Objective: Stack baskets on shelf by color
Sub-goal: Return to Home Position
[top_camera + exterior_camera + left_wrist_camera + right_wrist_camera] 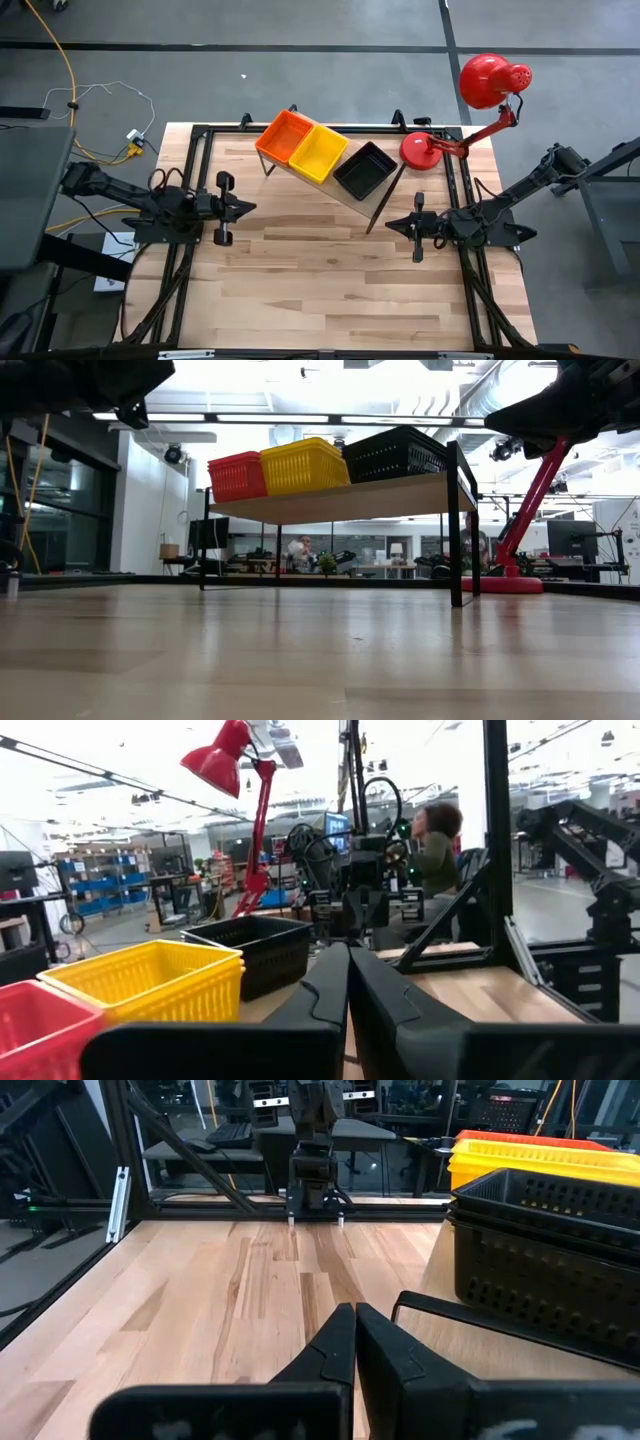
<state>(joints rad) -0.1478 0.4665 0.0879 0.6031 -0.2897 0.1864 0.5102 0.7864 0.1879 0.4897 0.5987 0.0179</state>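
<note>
Three basket stacks stand in a row on the light wood shelf (385, 200) at the table's far middle: orange-red (284, 135), yellow (318, 152) and black (364, 169). In the low view their bottoms rest on the shelf board (340, 498): orange-red (236, 476), yellow (303, 465), black (395, 454). My left gripper (250, 208) hovers shut over the table's left side, away from the shelf. My right gripper (390, 226) hovers shut at the right, near the shelf's black leg (382, 202). Its wrist view shows the black stack (545, 1220) close by and the yellow one (540, 1152) behind.
A red desk lamp (485, 85) stands with its base (422, 150) at the table's far right corner, next to the shelf. A black metal frame (200, 135) edges the tabletop. Bare plank wood (320, 280) fills the near half. A person (435, 845) sits beyond the table.
</note>
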